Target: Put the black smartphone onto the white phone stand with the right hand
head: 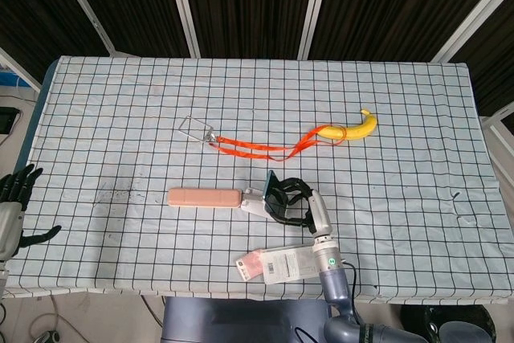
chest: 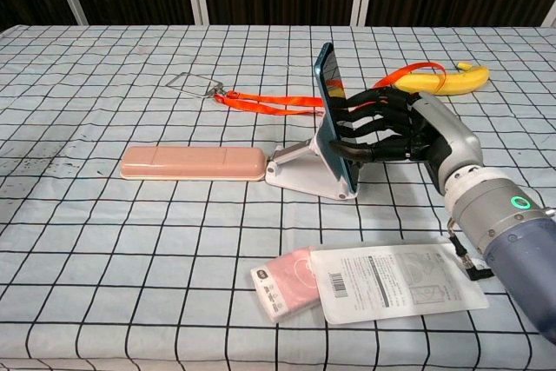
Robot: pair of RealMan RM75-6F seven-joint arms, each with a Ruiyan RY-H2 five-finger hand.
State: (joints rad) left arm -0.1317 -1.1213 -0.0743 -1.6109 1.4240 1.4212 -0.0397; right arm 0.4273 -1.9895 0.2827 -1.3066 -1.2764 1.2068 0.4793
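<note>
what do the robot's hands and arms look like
The right hand has black, jointed fingers on a silver-grey shell. Behind it sits a silver wrist cuff with a glowing green ring light, then a blue-grey forearm, with a thin black cable plugged in beside the cuff. The left hand, at the head view's edge, also has black fingers on a pale grey body.

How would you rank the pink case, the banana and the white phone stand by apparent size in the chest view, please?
1. pink case, clearly longest.
2. white phone stand and banana: unsure, since the banana lies farther from the camera and the lanyard covers part of it.
</note>
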